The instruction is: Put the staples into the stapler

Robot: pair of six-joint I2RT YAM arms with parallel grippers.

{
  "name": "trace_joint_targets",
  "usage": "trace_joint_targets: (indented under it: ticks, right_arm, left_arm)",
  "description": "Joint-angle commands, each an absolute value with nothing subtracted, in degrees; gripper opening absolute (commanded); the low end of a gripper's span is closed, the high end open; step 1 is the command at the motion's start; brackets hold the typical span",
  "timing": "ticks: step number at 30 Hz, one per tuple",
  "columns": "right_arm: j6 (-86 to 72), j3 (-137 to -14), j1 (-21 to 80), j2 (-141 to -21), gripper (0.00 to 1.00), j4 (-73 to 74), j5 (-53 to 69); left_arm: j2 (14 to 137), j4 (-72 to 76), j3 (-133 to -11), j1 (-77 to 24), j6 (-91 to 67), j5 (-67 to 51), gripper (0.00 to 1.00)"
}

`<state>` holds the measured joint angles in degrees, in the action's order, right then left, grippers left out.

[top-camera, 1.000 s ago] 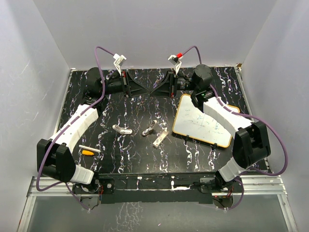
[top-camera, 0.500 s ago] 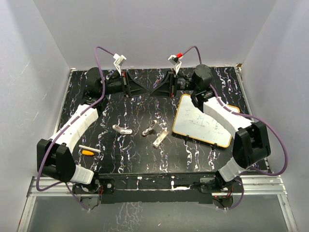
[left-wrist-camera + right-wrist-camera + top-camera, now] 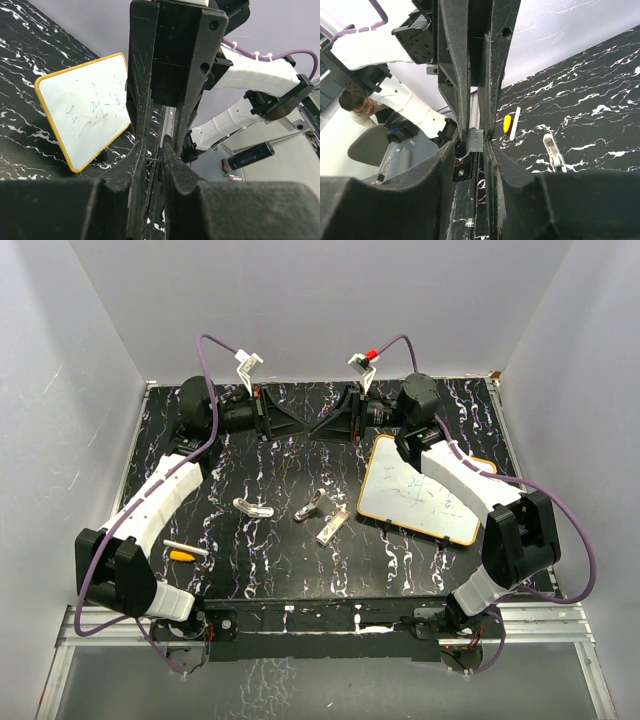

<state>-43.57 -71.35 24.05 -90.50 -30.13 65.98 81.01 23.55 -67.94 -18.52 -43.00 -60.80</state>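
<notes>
**Arm pose.** The left arm (image 3: 150, 505) and the right arm (image 3: 460, 480) are both folded. Each rises from its base at the near edge of the black, white-veined marble-pattern worktop (image 3: 250, 465), and its white forearm runs out to the far edge. Each wrist is turned inward there, so the left hand (image 3: 296, 428) and the right hand (image 3: 320, 428) point at each other, tip close to tip, high over the far strip of the worktop. The right forearm passes above the orange-rimmed white dry-erase board (image 3: 410, 502).

**Hand state.**
- Left hand (image 3: 155, 157): closed on a small piece of staples.
- Right hand (image 3: 476, 135): a narrow slit shows between the fingers and nothing is gripped. It is not fully closed.

**Task items.** The pale cream oblong strip of staples (image 3: 332, 527) lies flat near the middle of the worktop, well apart from both hands.
- The right silver mini stapler (image 3: 312, 505) lies just beside the strip, on its far-left side.
- The left silver mini stapler (image 3: 252, 507) lies further to the left.

**Other items.** A thin white pen (image 3: 186, 549) and a small orange cap (image 3: 181, 556) lie side by side near the left arm.
</notes>
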Motion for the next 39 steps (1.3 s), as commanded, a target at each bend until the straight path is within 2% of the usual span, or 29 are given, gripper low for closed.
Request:
trace_joint_targets:
  ticks: [1, 6, 9, 12, 16, 21, 27, 39]
  right_arm:
    - [-42.71, -71.28, 24.2, -89.61, 0.35, -31.59, 65.38]
    - [-36.44, -71.58, 23.64, -87.89, 0.46, -25.26, 65.04]
    - [-26.49, -72.58, 22.72, -86.56, 0.53, -15.59, 61.94]
    - [-13.41, -74.27, 22.87, -86.05, 0.55, -4.03, 56.53]
    - [-2.53, -73.94, 24.29, -87.25, 0.57, 1.43, 50.55]
    - [9.21, -73.57, 30.12, -92.24, 0.6, 4.27, 42.6]
    - [13.23, -77.46, 35.59, -103.01, 0.61, 4.24, 38.55]
    - [20.24, -86.04, 44.07, -118.59, 0.75, 9.07, 34.69]
  left_arm:
    - [78.66, 19.67, -70.97, -18.72, -38.27, -60.15, 0.0]
    - [77.87, 6.68, -74.6, -18.47, -27.45, -55.67, 0.0]
    - [75.83, -3.18, -76.9, -18.31, -18.91, -50.77, 0.0]
    - [74.29, -13.08, -78.36, -18.29, -11.05, -43.95, 0.0]
    - [71.42, -20.16, -78.44, -17.73, -4.39, -33.5, 0.0]
    - [67.41, -21.98, -76.62, -13.07, -3.88, -24.53, 0.0]
    - [64.18, -23.22, -75.7, -8.61, -2.71, -16.47, 0.0]
    - [62.8, -22.7, -75.95, -5.51, -2.19, -16.9, 0.0]
